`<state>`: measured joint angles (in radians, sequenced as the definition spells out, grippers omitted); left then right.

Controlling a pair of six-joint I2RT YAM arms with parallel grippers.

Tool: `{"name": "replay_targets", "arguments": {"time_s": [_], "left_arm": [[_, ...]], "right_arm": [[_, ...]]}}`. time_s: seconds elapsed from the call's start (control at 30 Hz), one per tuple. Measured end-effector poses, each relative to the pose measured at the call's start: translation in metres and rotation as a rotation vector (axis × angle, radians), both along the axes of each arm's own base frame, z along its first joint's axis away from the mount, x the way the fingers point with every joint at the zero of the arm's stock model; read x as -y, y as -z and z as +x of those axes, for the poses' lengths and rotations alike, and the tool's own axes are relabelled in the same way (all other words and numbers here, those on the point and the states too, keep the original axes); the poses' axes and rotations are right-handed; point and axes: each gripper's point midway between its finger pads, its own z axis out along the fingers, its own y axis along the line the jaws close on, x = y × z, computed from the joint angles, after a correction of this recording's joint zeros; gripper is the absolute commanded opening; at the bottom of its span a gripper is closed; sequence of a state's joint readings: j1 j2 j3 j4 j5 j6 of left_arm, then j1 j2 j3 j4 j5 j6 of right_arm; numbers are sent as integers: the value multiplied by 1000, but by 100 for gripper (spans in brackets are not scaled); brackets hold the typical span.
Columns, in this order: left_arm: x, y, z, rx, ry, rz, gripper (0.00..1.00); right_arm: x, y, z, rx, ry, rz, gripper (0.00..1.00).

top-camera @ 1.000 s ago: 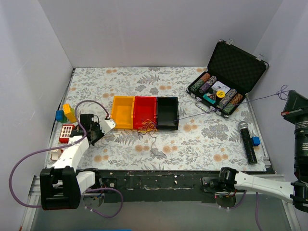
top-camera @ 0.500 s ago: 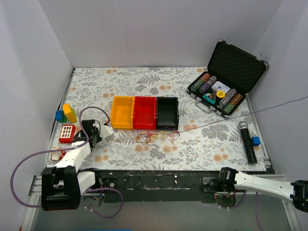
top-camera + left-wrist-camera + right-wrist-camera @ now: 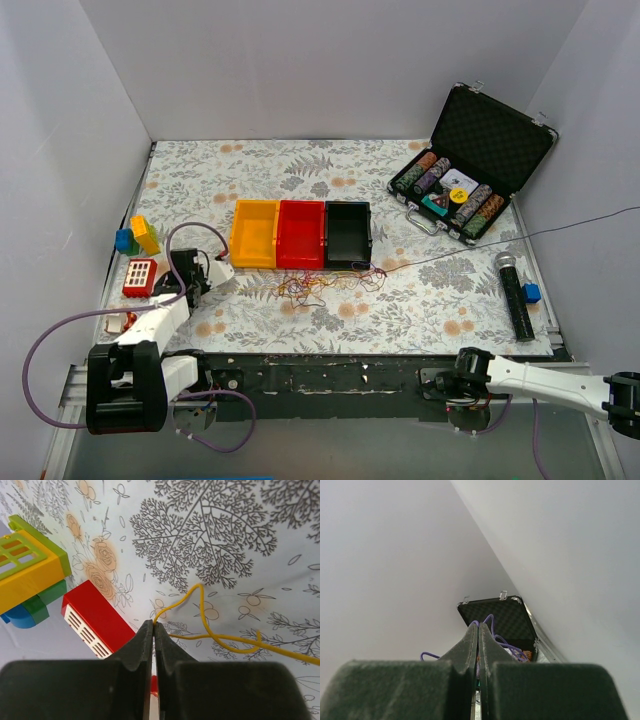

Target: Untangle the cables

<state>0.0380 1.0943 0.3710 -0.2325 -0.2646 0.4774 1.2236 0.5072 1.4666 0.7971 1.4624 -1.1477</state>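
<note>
Floral-print tabletop (image 3: 450, 300), L jaws pinching thin yellow wire (image 3: 201, 602), R jaws pinching purple wire (image 3: 493, 626).

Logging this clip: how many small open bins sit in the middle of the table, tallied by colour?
Yellow bin: 1
Red bin: 1
Black bin: 1
Total: 3
</note>
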Motion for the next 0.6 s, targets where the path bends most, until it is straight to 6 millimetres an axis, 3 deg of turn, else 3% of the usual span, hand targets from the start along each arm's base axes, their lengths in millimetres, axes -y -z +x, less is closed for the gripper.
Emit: {"name": "replay_targets", "arguments": {"time_s": [0.17,0.27,0.33,0.43,0.53,0.6], "left_arm": [[7,2,-5,-28,-5,-49,7],[25,-22,9,-21,-6,-166,16],[38,-51,26,28,5,-252,20],[62,-99,49,111,46,-392,27],[76,-114,48,113,74,-468,34],[83,-108,37,67,78,-503,39]], "right_arm": [[-6,-8,3,5,-45,8,1],[-34,-2,14,2,-104,13,1],[-70,12,25,-22,-158,-22,1],[-142,40,42,-62,-275,-101,1],[-206,76,52,-130,-370,-177,1],[-245,114,57,-205,-426,-244,1]]}}
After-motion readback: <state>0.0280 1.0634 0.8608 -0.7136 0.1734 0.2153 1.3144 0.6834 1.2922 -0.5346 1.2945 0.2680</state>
